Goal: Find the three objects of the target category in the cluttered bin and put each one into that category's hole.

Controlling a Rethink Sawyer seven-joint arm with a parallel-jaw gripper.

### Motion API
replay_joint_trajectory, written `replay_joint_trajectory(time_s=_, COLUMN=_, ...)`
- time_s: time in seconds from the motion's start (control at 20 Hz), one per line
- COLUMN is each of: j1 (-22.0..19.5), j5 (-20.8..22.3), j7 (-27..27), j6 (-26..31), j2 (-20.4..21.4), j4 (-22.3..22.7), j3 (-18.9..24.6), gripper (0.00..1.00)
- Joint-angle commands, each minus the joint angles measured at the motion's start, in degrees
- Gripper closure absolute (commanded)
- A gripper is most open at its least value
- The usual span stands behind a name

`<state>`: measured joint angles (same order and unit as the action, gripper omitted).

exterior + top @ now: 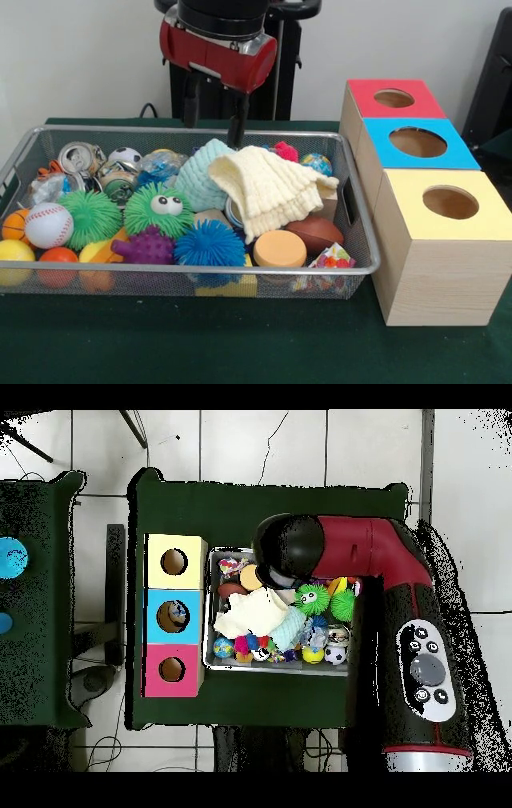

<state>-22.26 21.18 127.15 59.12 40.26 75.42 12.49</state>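
Observation:
My gripper (214,112) hangs open over the front half of the wire mesh bin (356,232), with nothing between its fingers. The bin is crowded. A cream knit cloth (268,190) lies over a pale teal knit cloth (198,176). Two green spiky balls (164,210), a blue spiky ball (210,244) and a purple one (148,246) sit near the front. Crushed cans (80,157), a baseball (48,225) and a brown football (316,232) also show. In the overhead view the arm's head (290,549) hides the gripper.
Three wooden boxes with round holes stand beside the bin: red-topped (394,98), blue-topped (418,142) and yellow-topped (450,202). From above they are yellow (174,562), blue (173,616), red (171,670). An orange disc (279,249) and small balls fill the bin's front.

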Motion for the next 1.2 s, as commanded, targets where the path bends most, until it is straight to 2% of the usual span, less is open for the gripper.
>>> replay_joint_trajectory(time_s=0.05, j1=0.76, j5=-1.52, j7=5.03, j6=7.54, j2=-1.53, j4=0.28, j3=-2.77, gripper=0.0)
replay_joint_trajectory(time_s=0.3, j1=1.49, j5=-1.79, j7=4.69, j6=10.22, j2=-1.71, j4=-1.8, j3=-3.69, gripper=0.0)
replay_joint_trajectory(time_s=0.5, j1=1.25, j5=-2.3, j7=4.39, j6=8.5, j2=-2.06, j4=-1.69, j3=-3.96, gripper=0.0)
replay_joint_trajectory(time_s=0.7, j1=0.37, j5=-1.8, j7=2.02, j6=7.72, j2=-5.83, j4=-5.77, j3=-2.94, gripper=0.0)
replay_joint_trajectory(time_s=0.85, j1=0.15, j5=-1.56, j7=0.75, j6=8.29, j2=-7.11, j4=-7.92, j3=-2.68, gripper=0.0)
replay_joint_trajectory(time_s=0.95, j1=0.03, j5=-1.8, j7=0.25, j6=8.33, j2=-7.28, j4=-8.07, j3=-2.6, gripper=0.0)
replay_joint_trajectory(time_s=1.2, j1=0.52, j5=-2.58, j7=1.12, j6=6.83, j2=-5.78, j4=-5.2, j3=-3.17, gripper=0.0)
